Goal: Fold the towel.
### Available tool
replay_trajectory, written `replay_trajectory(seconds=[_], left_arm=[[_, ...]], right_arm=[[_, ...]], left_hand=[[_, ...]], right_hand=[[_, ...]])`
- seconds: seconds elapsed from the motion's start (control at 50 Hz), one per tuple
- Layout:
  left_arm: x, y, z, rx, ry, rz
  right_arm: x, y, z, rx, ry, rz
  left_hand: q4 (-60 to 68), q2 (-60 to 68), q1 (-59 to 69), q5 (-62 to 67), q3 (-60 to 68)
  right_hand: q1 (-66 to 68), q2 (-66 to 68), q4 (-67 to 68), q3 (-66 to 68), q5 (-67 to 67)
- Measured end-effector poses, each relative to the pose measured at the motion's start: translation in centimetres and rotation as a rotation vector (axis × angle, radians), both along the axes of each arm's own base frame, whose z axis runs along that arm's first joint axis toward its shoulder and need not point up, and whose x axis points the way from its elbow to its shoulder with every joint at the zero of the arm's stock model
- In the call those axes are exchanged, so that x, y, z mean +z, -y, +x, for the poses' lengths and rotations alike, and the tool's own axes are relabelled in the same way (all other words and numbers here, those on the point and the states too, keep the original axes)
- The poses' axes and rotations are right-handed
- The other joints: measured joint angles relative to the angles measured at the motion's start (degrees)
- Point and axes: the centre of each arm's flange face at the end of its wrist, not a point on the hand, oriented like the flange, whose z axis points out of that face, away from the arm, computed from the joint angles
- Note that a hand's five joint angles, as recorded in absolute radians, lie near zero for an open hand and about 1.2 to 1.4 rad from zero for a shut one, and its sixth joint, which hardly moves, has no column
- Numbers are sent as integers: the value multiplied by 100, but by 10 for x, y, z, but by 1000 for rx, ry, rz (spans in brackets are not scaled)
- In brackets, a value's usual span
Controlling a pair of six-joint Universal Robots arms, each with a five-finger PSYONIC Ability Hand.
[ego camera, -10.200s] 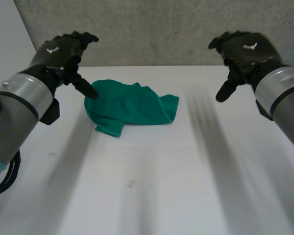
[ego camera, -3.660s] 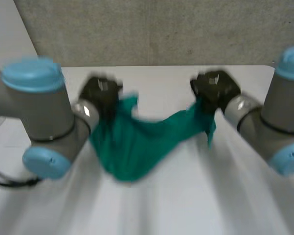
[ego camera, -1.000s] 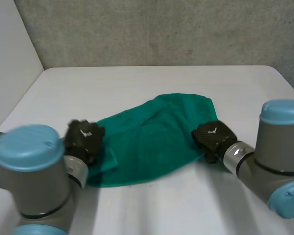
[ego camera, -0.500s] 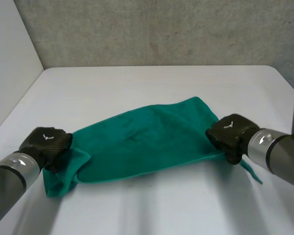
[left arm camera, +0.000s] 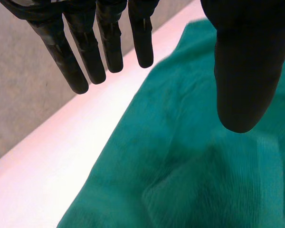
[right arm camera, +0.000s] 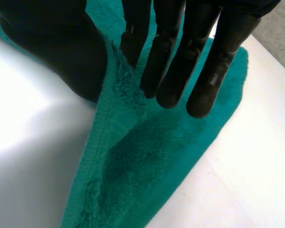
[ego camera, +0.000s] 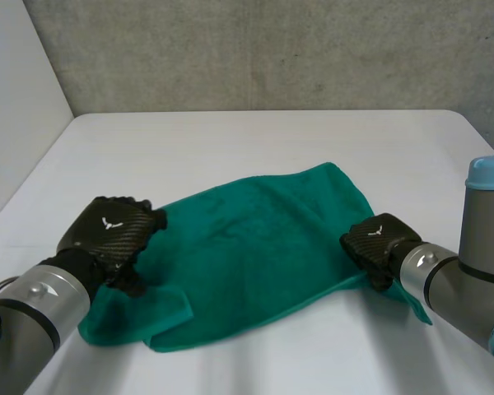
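The green towel (ego camera: 255,247) lies spread but rumpled on the tabletop, no fold made yet, its right edge pinched by the fingers (right arm camera: 199,61) of the right hand (ego camera: 377,243), while the left hand (ego camera: 115,239) holds its fingers (left arm camera: 88,52) straight and empty over the left end.

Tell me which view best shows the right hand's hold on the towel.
The right wrist view: the right hand pinches the towel by its edge between thumb and fingers. The head view gives the hand's back at the towel's edge, hiding the pinch. The left wrist view has the left hand, open, above the towel.
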Motion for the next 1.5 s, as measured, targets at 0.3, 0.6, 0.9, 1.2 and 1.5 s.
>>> replay_trajectory(seconds=[0.3,0.6,0.9,1.2,1.5], left_arm=[[-49,-19,-44,38,136,54],[-90,-9,-63,102,186,-7],[-97,3,-51,121,263,-11],[-76,14,-38,146,288,-57],[56,2,0,97,53,-244]], right_arm=[[-7,-6,1,9,-6,13],[-13,-10,-1,10,-11,26],[-13,-4,-5,-12,-32,8],[-3,0,-7,-27,-55,-7],[116,-15,-25,13,-147,-152]], left_hand=[[118,73,45,159,22],[342,271,304,374,230],[2027,1969,1990,2043,1942],[4326,4292,3956,3981,4221],[4329,4310,3956,3981,4241]], right_hand=[[0,0,0,0,0],[0,0,1,0,0],[0,0,0,0,0],[0,0,0,0,0],[0,0,0,0,0]])
